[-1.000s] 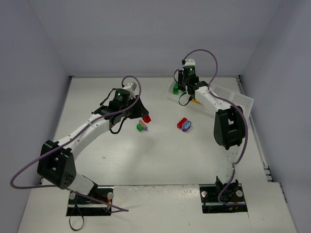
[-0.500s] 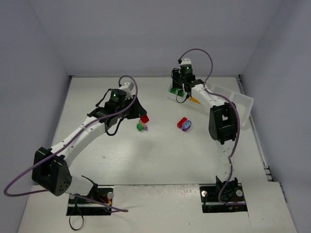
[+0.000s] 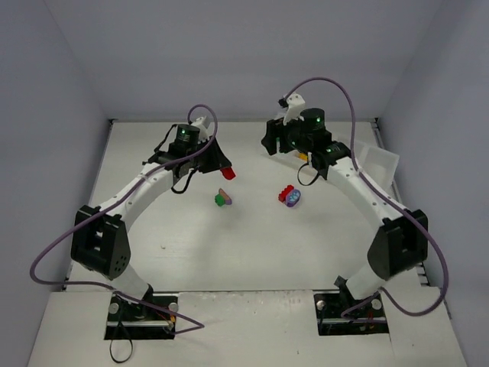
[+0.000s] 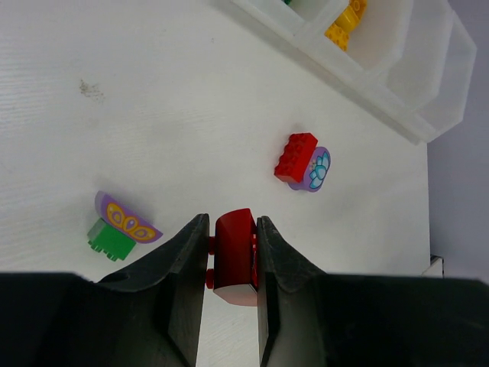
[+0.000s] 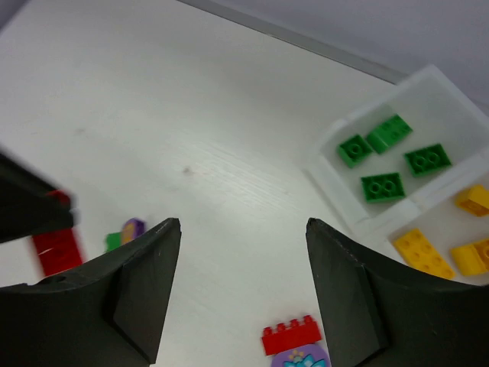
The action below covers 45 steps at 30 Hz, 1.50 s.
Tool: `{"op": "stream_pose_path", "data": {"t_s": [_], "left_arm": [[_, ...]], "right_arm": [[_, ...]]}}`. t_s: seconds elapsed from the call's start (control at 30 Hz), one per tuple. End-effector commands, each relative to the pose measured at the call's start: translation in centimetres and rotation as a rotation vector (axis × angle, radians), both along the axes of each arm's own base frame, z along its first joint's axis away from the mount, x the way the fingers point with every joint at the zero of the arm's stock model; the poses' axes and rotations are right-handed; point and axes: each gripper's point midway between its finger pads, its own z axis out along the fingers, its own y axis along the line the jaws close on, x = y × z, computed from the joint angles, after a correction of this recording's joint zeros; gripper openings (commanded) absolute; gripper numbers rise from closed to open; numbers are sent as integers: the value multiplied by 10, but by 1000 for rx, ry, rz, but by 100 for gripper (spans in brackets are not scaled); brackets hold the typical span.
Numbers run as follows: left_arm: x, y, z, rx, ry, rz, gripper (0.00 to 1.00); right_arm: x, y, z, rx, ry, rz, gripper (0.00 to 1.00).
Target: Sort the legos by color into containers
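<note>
Translucent white plastic tray (image 4: 451,84): four green bricks (image 5: 382,186) in one compartment, orange-yellow bricks (image 5: 422,253) adjacent. Loose red brick (image 4: 296,157) touches rounded purple piece (image 4: 315,170); left gripper (image 4: 230,220) clamps second red brick (image 4: 234,260).

The white table (image 3: 252,245) carries a long translucent tray (image 4: 382,92), well ahead and to the right of the left gripper (image 4: 229,223) and just ahead-right of the right gripper (image 5: 241,229). A green brick (image 4: 109,238) touching a purple butterfly piece (image 4: 126,218) lies near the left gripper's left side. A red brick (image 4: 295,156) touching a rounded purple piece (image 4: 315,170) lies ahead of it, slightly right. A faint smudge (image 4: 92,89) sits far ahead-left.
</note>
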Motion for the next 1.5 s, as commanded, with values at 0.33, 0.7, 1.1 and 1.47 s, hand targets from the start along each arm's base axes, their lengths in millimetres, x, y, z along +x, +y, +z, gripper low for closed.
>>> {"op": "stream_pose_path", "data": {"t_s": [0.33,0.7,1.1,1.47], "left_arm": [[19,-29,60,-180,-72,-39,5],[13,-36,66,-214,-72,-43,5],[2,-46,65,-239,-64,-69,5],[5,-29,61,-167,-89,-10,75]], "right_arm": [[-86,79,14,139,14,341,75],[-87,110,-1,121,40,396,76],[-75,115,1,120,8,374,45],[-68,91,-13,73,23,260,0]]}}
